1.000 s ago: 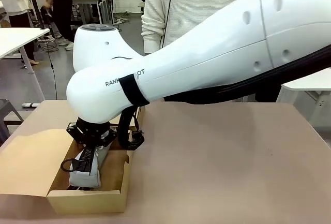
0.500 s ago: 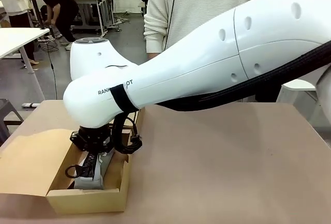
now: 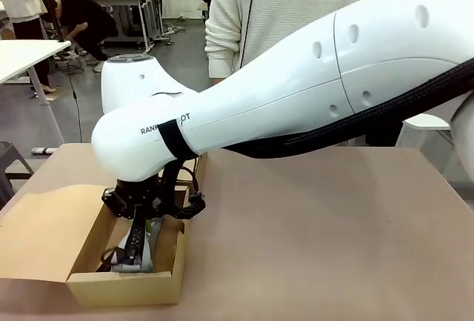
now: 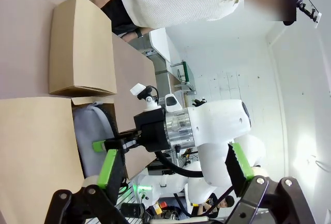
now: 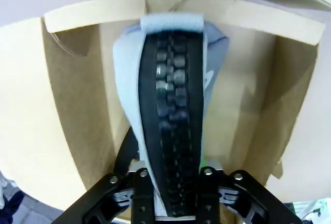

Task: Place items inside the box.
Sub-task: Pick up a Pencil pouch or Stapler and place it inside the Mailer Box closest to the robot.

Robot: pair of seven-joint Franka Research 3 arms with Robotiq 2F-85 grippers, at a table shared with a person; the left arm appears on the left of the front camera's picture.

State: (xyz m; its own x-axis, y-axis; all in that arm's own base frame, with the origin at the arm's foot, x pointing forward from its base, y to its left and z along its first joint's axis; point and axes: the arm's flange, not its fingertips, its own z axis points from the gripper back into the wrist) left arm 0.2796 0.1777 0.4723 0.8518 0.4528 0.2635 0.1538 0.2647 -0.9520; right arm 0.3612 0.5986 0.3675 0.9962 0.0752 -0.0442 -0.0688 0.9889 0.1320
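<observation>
The right gripper point(image 3: 138, 247) reaches down into the open cardboard box point(image 3: 122, 288) at the front-left of the table point(image 3: 311, 224). Its two fingers flank the grey-blue zip pouch point(image 5: 170, 79), but I cannot tell whether they clamp it or merely stand beside it. The pouch sits inside the box on its edge with the black zipper facing up, roughly midway between the box's side walls, while the left gripper point(image 4: 173, 162) hovers nearby with its green-padded fingers spread wide apart and nothing between them, and a person point(image 3: 296, 2) in a pale ribbed sweater stands at the far side.
</observation>
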